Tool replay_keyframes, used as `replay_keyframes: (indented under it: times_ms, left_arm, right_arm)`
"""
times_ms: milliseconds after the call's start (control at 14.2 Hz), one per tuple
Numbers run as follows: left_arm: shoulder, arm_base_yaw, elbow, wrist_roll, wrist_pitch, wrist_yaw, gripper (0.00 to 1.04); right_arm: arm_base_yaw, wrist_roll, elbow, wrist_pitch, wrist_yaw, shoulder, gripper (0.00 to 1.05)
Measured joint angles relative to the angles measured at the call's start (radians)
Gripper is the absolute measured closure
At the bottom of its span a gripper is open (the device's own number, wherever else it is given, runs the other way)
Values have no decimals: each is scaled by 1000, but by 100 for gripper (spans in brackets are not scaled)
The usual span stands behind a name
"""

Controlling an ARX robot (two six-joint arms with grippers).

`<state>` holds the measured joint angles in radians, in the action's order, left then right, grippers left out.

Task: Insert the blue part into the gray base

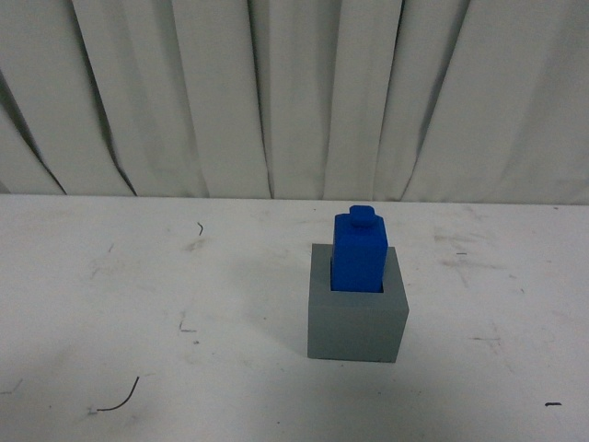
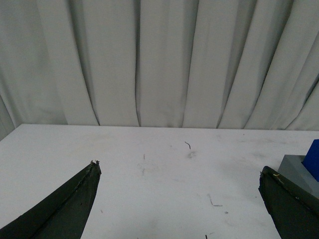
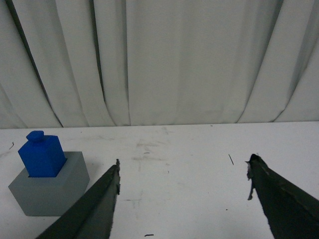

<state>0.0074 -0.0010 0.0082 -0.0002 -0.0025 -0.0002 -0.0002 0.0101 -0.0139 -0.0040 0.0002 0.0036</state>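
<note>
From my station the blue part (image 1: 359, 250) already stands in the recess of the gray base (image 1: 357, 324), which sits on the white table (image 1: 138, 295) a little right of centre in the front view, in front of the pleated curtain (image 1: 276, 92). Both grippers are spread wide and hold nothing: the left gripper (image 2: 179, 199) shows its two dark fingers far apart with bare table between them, and the right gripper (image 3: 183, 191) looks the same, with the block and base well off to one side of it. Neither arm shows in the front view. My worry now is depth: most of the blue part rises above the rim of the base, and I cannot tell whether it has bottomed out or is only resting partway in. If it is riding high, a brush from either arm could tip it or drag the whole base across the table, since nothing holds the base down. In the right wrist view the block seems to lean slightly, though that may just be the camera angle. Its long axis runs vertically, the small round knob (image 1: 364, 215) pointing straight up, its faces roughly square with the walls of the base.
</note>
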Motion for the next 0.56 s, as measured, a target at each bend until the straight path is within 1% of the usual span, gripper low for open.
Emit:
replay_keyframes:
  times_ms: [70,141,563]
  left_arm:
    - [0,0,0,0,0,0,7]
    - [0,0,0,0,0,0,7]
    - [0,0,0,0,0,0,7]
  right_arm:
    - [0,0,0,0,0,0,18]
    - [0,-2,0,0,0,0,7]
    - [0,-2,0,0,0,0,6]
